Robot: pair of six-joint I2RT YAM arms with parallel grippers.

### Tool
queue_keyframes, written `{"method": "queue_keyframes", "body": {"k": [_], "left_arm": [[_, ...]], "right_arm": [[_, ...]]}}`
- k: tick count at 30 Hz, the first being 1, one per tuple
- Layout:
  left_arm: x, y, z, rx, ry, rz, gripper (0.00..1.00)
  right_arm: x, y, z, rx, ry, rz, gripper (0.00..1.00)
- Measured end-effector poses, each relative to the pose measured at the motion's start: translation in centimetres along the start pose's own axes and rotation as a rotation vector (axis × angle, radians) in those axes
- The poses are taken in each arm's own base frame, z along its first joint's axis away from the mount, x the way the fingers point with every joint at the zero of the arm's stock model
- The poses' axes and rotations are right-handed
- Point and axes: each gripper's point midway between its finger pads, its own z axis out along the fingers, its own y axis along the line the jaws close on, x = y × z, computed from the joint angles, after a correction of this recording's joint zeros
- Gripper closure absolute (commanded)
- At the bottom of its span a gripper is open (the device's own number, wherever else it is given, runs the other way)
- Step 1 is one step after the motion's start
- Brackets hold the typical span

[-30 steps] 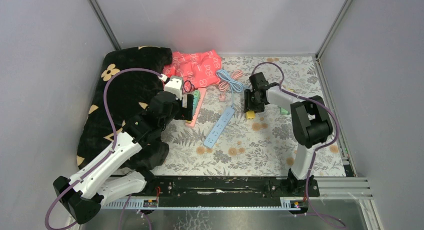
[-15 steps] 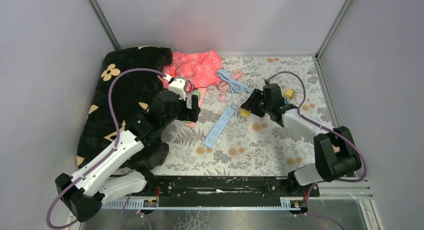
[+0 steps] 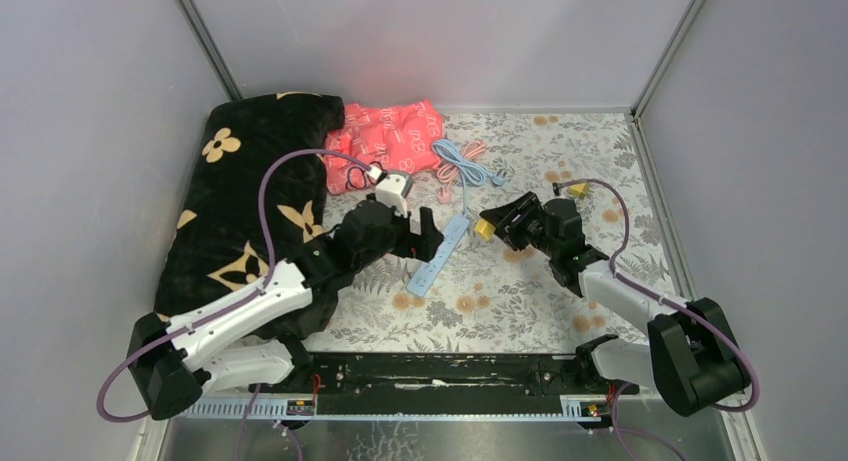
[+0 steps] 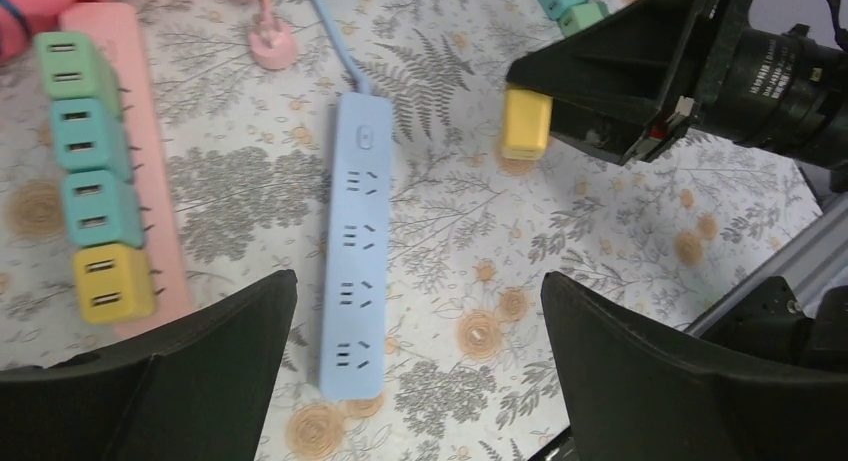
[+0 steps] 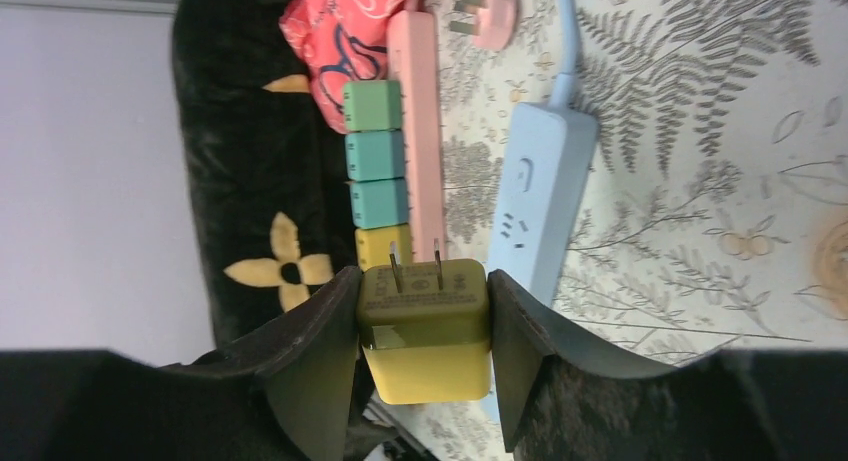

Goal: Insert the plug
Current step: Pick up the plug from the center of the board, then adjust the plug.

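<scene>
A light blue power strip [image 3: 438, 256] lies on the floral mat; it shows lengthwise in the left wrist view [image 4: 357, 246] with several empty sockets. My right gripper [image 3: 493, 225] is shut on a yellow plug [image 5: 425, 331], prongs pointing away from the wrist, held above the mat just right of the strip's far end [image 5: 540, 191]. The left wrist view shows the plug [image 4: 526, 123] too. My left gripper [image 4: 418, 281] is open and empty, hovering by the middle of the blue strip.
A pink power strip [image 4: 135, 111] carrying green, teal and yellow plugs [image 4: 95, 186] lies left of the blue one. A black flowered cushion [image 3: 235, 196], a red bag [image 3: 385, 136] and coiled cables [image 3: 458, 163] sit behind. A loose yellow plug [image 3: 578, 189] lies right.
My left arm has swung right, from over the pink strip to over the blue strip. My right arm has risen, still holding the yellow plug near the strip's far end.
</scene>
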Motion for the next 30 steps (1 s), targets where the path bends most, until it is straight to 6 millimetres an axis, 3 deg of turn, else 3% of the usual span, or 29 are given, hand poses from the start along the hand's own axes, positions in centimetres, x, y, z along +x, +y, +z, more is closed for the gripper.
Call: {"method": "queue_keyframes", "body": {"k": [12, 21, 30], "left_arm": [[1.0, -6.3, 2.5, 0.122, -0.064, 0.019, 0.01], [0.2, -7.3, 4.5, 0.113, -0.142, -0.005, 0.08], [0.3, -8.5, 6.6, 0.123, -0.19, 0.0, 0.21]], "right_arm": [[0.5, 2.4, -2.1, -0.138, -0.02, 0.214, 0.59], [0.2, 4.3, -2.9, -0.211, -0.014, 0.305, 0.6], [0.7, 4.3, -3.1, -0.218, 0.014, 0.39, 0.6]]}}
